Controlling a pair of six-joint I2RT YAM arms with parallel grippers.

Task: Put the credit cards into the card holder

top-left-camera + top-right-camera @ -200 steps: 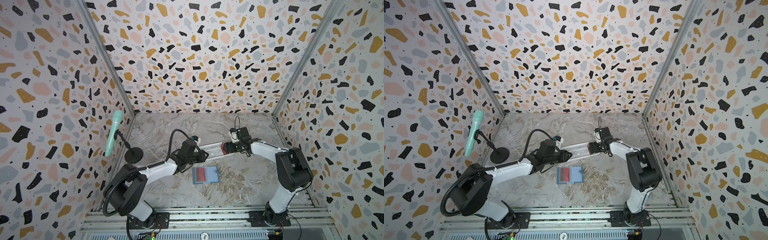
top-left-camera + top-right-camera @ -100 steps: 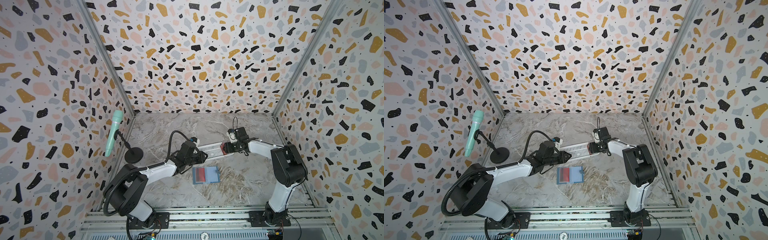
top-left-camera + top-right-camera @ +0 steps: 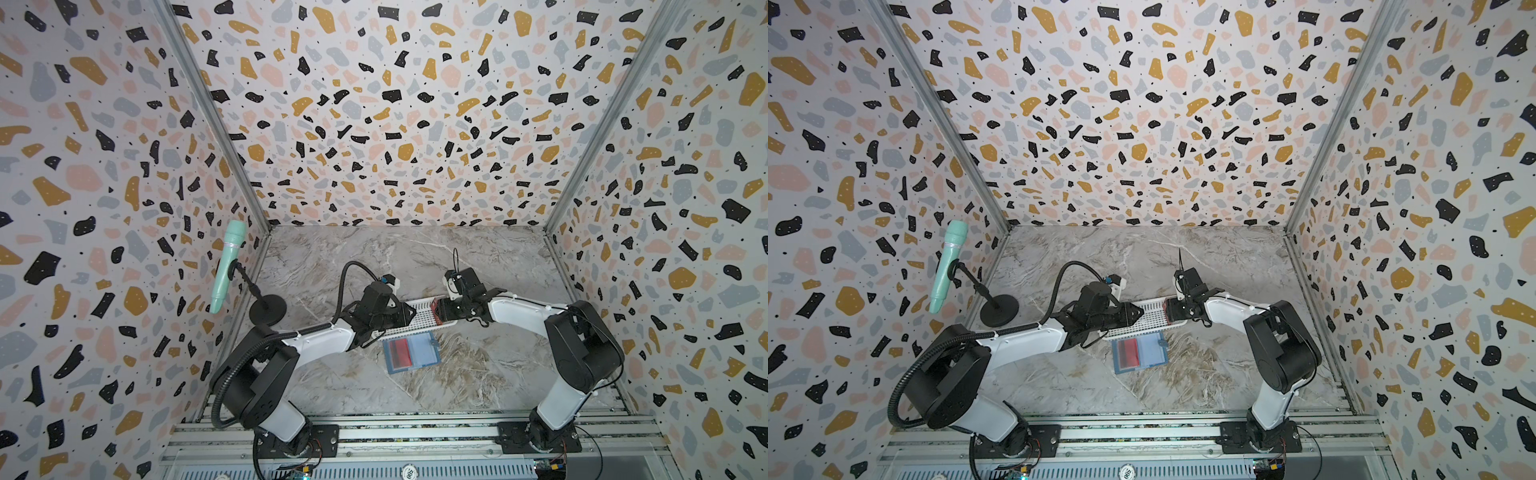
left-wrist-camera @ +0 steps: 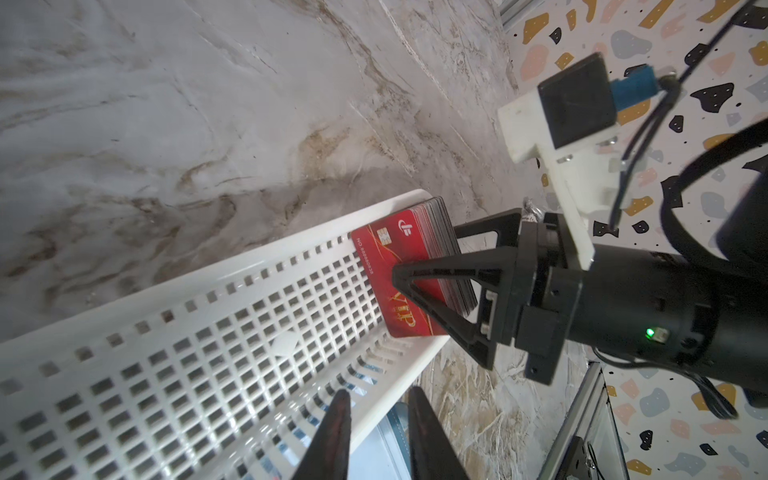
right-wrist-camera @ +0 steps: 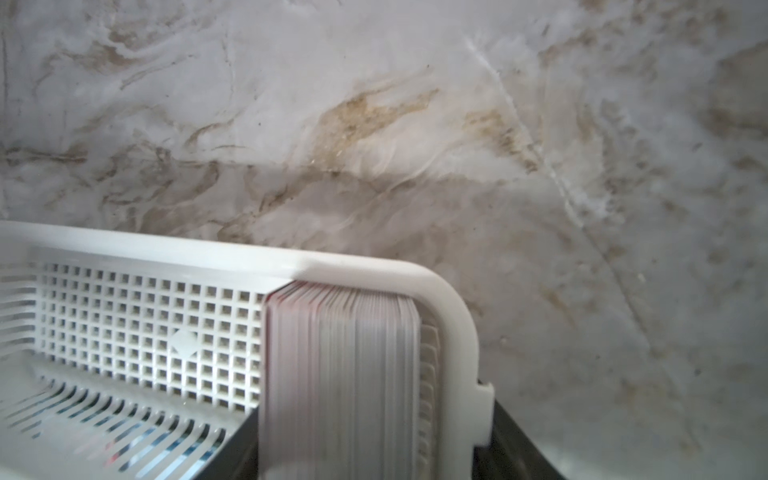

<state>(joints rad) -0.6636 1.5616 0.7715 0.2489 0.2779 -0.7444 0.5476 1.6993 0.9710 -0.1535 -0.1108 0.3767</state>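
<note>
Left tool (image 4: 378, 392) hovers part open above the basket (image 4: 249, 245); right tool (image 4: 426, 249) straddles the cards (image 4: 376, 253) at its end, whether squeezing I cannot tell.

The walls (image 3: 395, 124) wore terrazzo: black, ochre, pink and blue-grey chips with fine black dots on a pale ground. The table (image 3: 415, 257) was grey marble veined white and rusty brown. The basket (image 4: 187, 345) was white, pierced in a square grid. The credit cards (image 4: 374, 249) were red, the front one lettered "VIP" in gold. The card holder (image 3: 422, 349), lower centre, was blue-grey, red filling its left half. At left, a mint-green microphone (image 3: 226, 266) sat on a black stand (image 3: 268, 309).
</note>
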